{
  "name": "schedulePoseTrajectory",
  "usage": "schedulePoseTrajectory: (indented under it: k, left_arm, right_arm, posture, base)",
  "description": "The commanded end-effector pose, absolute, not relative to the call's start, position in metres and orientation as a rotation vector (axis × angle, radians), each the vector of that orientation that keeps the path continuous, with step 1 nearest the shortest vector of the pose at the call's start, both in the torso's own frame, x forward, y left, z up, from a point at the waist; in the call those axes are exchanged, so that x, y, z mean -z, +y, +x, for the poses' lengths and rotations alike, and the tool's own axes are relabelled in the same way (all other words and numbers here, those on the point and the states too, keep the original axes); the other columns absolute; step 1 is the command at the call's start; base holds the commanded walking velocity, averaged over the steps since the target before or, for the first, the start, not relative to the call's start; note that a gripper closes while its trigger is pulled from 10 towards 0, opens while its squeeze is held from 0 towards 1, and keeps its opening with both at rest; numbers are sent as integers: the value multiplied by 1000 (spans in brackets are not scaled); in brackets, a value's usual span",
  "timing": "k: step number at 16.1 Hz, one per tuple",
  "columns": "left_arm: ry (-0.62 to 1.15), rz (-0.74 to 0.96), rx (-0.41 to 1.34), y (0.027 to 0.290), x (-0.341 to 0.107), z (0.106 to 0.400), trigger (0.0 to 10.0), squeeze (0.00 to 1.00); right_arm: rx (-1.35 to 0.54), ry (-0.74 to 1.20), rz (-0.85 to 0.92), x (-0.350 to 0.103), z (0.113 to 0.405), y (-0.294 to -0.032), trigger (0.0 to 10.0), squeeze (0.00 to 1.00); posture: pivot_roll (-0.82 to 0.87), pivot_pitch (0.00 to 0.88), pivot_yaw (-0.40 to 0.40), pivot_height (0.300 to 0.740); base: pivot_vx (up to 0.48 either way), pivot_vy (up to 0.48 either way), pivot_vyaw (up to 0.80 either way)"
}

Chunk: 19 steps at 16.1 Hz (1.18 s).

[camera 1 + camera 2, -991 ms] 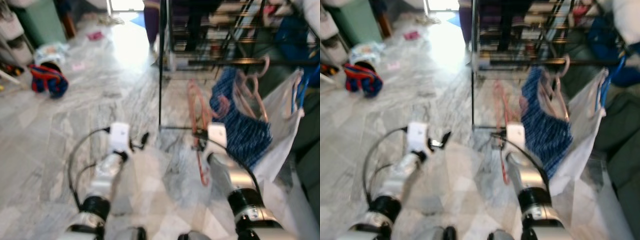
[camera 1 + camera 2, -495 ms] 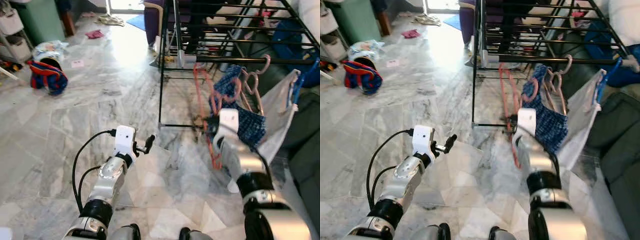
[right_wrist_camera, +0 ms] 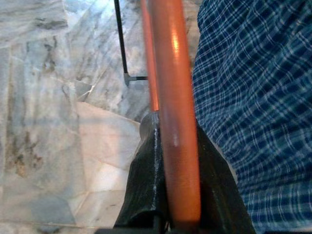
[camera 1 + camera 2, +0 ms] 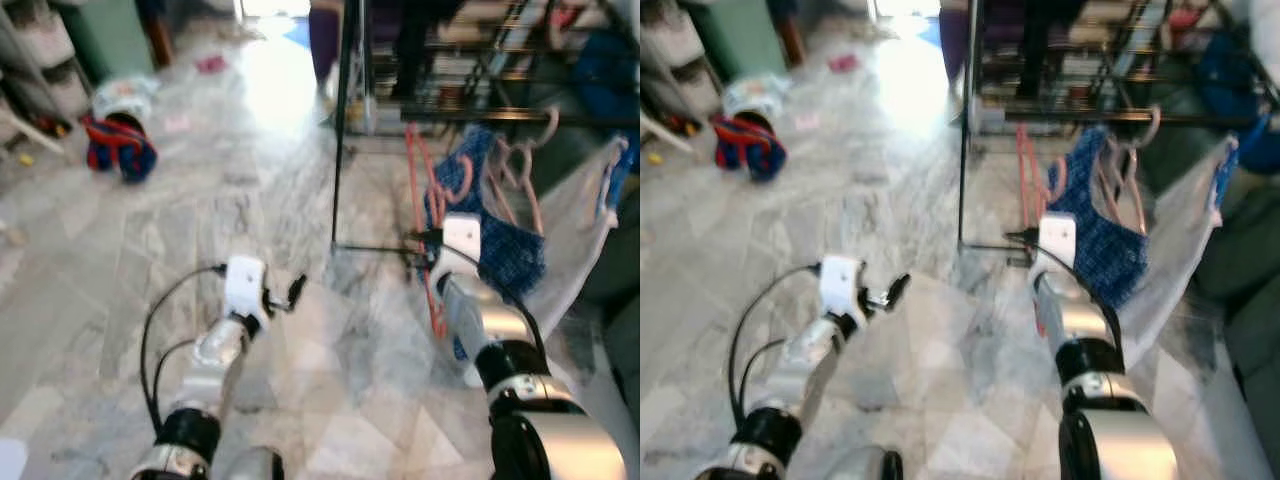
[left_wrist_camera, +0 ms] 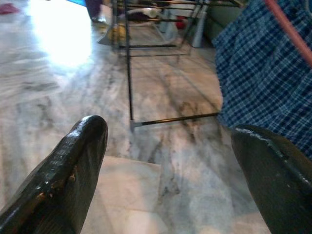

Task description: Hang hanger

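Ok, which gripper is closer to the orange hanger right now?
Right. The right gripper is shut on the orange hanger beside the drying rack; the left gripper hangs open over the floor, well apart.

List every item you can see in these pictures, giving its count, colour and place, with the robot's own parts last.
Orange hanger: one, held upright beside the rack.
Checked cloth: one, blue, hanging from the rack rail.
Pink hangers: several, on the rail; count unclear.
White cloth: one, hanging at the rack's right end.
Drying rack: one, black, ahead on the marble floor.
Bundle: one, red and blue, floor far left.
Right claw: shut on the orange hanger.
Left claw: open, over the floor.
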<state>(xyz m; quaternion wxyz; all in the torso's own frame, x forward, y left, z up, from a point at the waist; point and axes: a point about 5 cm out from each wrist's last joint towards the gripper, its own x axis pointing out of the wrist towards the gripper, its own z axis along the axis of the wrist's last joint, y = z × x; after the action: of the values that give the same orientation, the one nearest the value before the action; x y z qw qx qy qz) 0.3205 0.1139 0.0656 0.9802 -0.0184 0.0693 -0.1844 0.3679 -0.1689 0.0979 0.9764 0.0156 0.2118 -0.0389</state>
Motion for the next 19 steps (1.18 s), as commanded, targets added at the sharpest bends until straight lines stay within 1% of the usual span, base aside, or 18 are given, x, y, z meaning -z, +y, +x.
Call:
schedulePoseTrajectory:
  k: [1,8,13,16,19]
  left_arm:
    - [132,-23,383,114,-70,323,10000,0]
    - [138,-22,385,113,-69,322,10000,0]
    - [146,-31,375,113,-64,315,10000,0]
    - [153,-34,367,111,-61,311,10000,0]
    - [158,-35,353,114,-59,307,10000,0]
  right_arm:
    - [74,412,29,-100,369,-169,10000,0]
    - [82,379,6,-105,372,-171,10000,0]
    - [56,369,-44,-105,371,-169,10000,0]
    - [-24,356,-39,-114,378,-155,10000,0]
    - [-48,347,-42,-123,385,-147,10000,0]
  posture:
    - [-17,197,-18,740]
    - [-18,198,-22,740]
    - [-13,202,-37,740]
    - [0,216,-59,740]
    - [19,231,-67,740]
  base:
    - [337,0,0]
    - [315,0,0]
    - [0,0,0]
    - [0,0,0]
    - [0,0,0]
